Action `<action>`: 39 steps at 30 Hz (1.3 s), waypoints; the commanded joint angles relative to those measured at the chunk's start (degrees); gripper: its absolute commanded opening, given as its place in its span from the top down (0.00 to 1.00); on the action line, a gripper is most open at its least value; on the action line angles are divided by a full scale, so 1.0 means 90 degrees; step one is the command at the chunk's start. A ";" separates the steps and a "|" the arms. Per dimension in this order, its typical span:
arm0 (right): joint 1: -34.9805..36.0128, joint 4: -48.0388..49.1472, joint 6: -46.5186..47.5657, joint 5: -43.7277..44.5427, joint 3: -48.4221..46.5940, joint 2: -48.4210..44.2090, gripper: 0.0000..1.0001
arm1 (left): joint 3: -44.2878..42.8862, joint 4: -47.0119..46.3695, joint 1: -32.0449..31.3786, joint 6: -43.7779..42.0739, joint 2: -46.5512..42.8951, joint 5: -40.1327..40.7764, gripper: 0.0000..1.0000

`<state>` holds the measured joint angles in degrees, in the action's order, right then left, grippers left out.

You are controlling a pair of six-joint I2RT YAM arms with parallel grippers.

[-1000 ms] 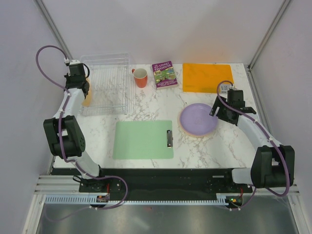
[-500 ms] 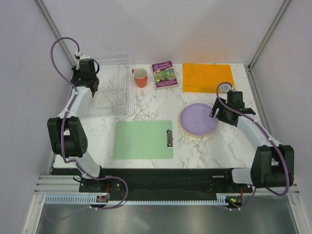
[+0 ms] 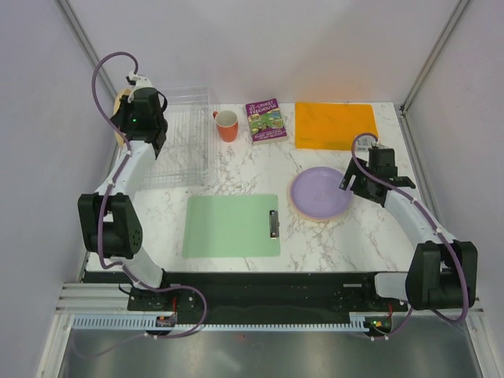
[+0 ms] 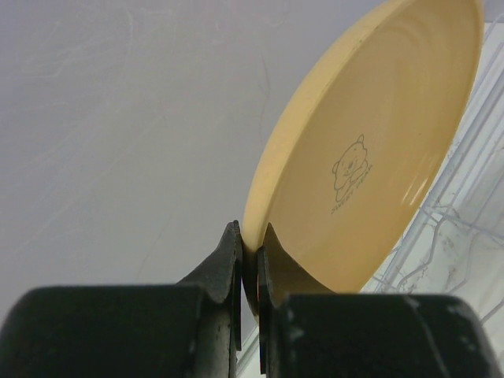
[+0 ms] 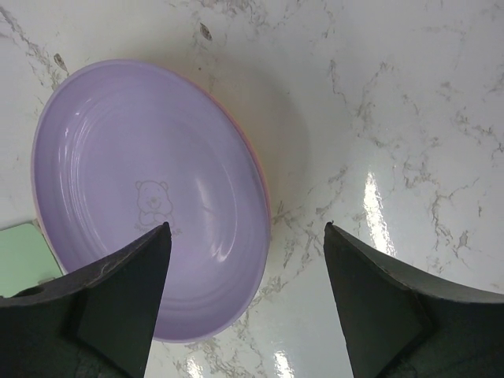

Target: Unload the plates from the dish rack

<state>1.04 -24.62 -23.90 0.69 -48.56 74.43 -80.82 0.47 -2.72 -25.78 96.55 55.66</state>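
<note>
My left gripper is shut on the rim of the tan-yellow plate and holds it on edge in the air over the far left end of the dish rack. The left wrist view shows the plate pinched between the fingers, with rack bars below. The lilac plate lies on the table at the right, on top of a stack with a pink rim showing under it. My right gripper is open and empty over the lilac plate's right edge.
An orange-red mug stands just right of the rack. A book and an orange mat lie at the back. A green clipboard lies at the front middle.
My left gripper has lifted the tan-yellow plate from the rack's left side and carried it up and toward the far end. The right arm has hardly moved.
</note>
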 commanded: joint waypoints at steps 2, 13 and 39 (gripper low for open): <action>-0.0027 -0.0076 0.0116 -0.0018 -0.0161 -0.0554 0.14 | -0.0122 0.0170 -0.0487 0.0158 -0.1030 -0.0156 0.98; -0.0018 -0.0194 0.0087 -0.1003 -0.0494 -0.1639 0.13 | -0.0026 0.2965 -0.1494 0.3895 -0.1987 -0.4804 0.98; 0.1973 0.2042 -0.1495 -0.1737 -0.0367 -0.0976 0.14 | 0.1353 0.1667 -0.3027 0.6195 -0.2164 -0.7600 0.98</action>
<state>16.16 -11.25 -35.40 -16.69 -51.03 63.75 -68.42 20.58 -28.51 26.68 78.89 -10.24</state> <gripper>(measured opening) 0.870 0.078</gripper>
